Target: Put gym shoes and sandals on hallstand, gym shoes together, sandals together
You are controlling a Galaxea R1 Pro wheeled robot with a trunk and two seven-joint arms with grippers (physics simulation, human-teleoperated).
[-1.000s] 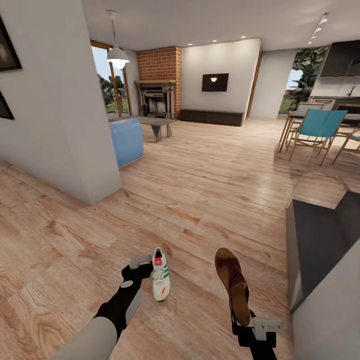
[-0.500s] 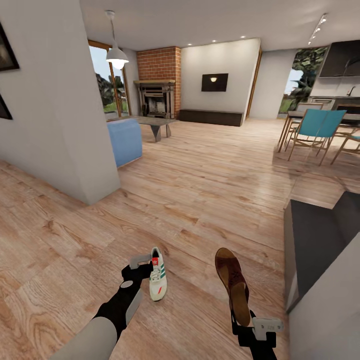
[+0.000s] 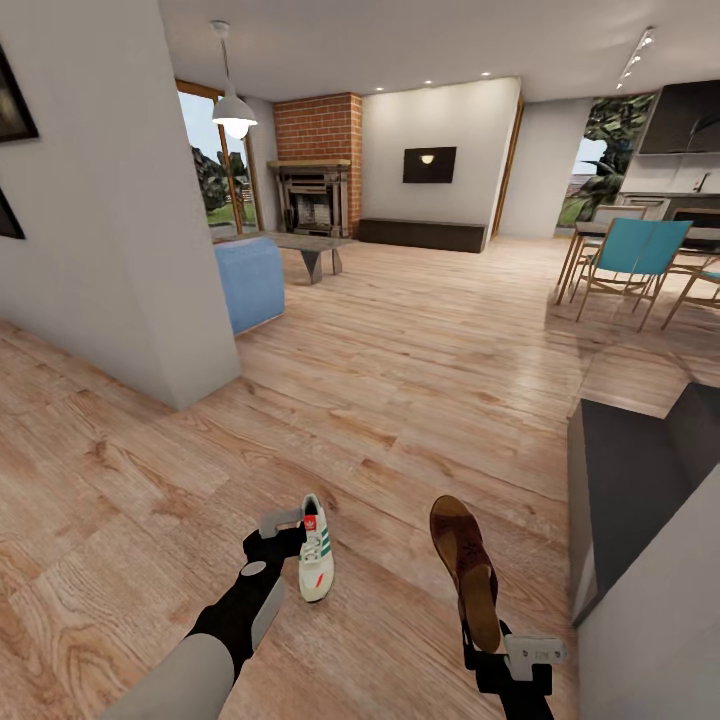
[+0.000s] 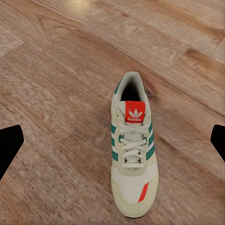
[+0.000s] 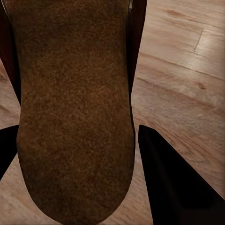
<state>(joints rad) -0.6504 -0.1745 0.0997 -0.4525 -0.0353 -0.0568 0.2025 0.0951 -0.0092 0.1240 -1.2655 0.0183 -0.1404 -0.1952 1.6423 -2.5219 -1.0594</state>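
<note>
One gym shoe (image 3: 317, 561), white with green stripes and red patches, lies on the corridor floor (image 3: 400, 400) just right of my left gripper (image 3: 285, 545). In the left wrist view the gym shoe (image 4: 133, 159) lies below the left gripper (image 4: 112, 145), whose black fingertips (image 4: 9, 147) stand wide open at the frame's sides. My right gripper (image 3: 478, 640) is shut on the heel end of a dark brown sandal (image 3: 466, 568), held off the floor, toe pointing away. The sandal's tan footbed (image 5: 75, 108) sits between the right gripper's (image 5: 79, 154) fingers. A low grey unit (image 3: 650, 600), apparently the hallstand, stands at the right edge.
A white wall corner (image 3: 190, 300) juts out at the left. Beyond it are a blue sofa (image 3: 252, 280), a coffee table (image 3: 305, 245) and a brick fireplace (image 3: 318, 165). Teal chairs and a dining table (image 3: 635, 260) stand at the far right. Wood floor stretches ahead.
The whole picture has shifted slightly left, so the camera moved a little. Both grippers and the sandal keep their places relative to each other, but the shoe is slightly closer to the left gripper.
</note>
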